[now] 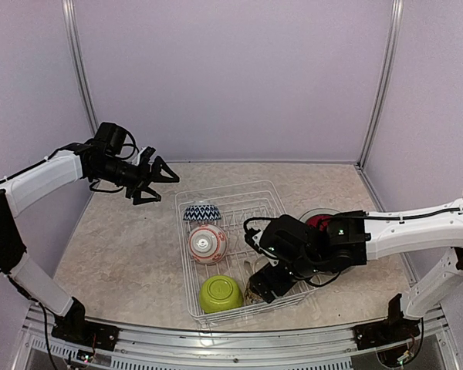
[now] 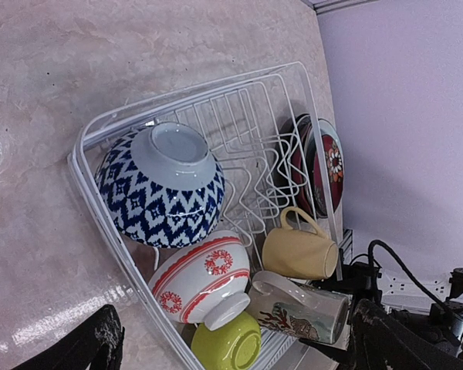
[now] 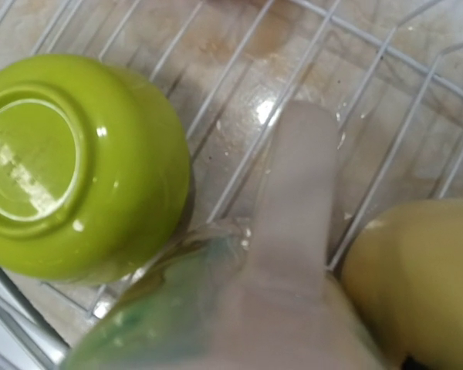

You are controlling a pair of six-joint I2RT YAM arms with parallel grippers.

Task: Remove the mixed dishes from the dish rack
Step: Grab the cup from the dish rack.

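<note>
In the dish rack [image 1: 247,206], my right pincer [image 1: 261,290] sits by the mug [image 2: 297,310]; I cannot tell its spread. My left pincer [image 1: 151,182] hangs wide.

Dish rack [image 1: 239,202]: upturned blue bowl [image 2: 158,189], red-white bowl [image 2: 201,277], lime bowl [image 1: 221,294]; yellow cup [image 2: 297,250], mug [image 2: 297,308] sideways; plates [image 2: 320,166] beside.

No letters, numbers, brand marks or labels could be read in any view. What showed on the dishes was decoration only: a navy zigzag on the blue bowl [image 2: 160,189], well ahead of the right pincer [image 1: 258,287]; red medallions and bands on the red-white bowl [image 2: 204,281], nearer to it; a small drawn motif, too blurred to make out, on the mug [image 2: 297,312] lying just beside it; and a floral disc on the plates [image 2: 324,166] beyond it.
</note>
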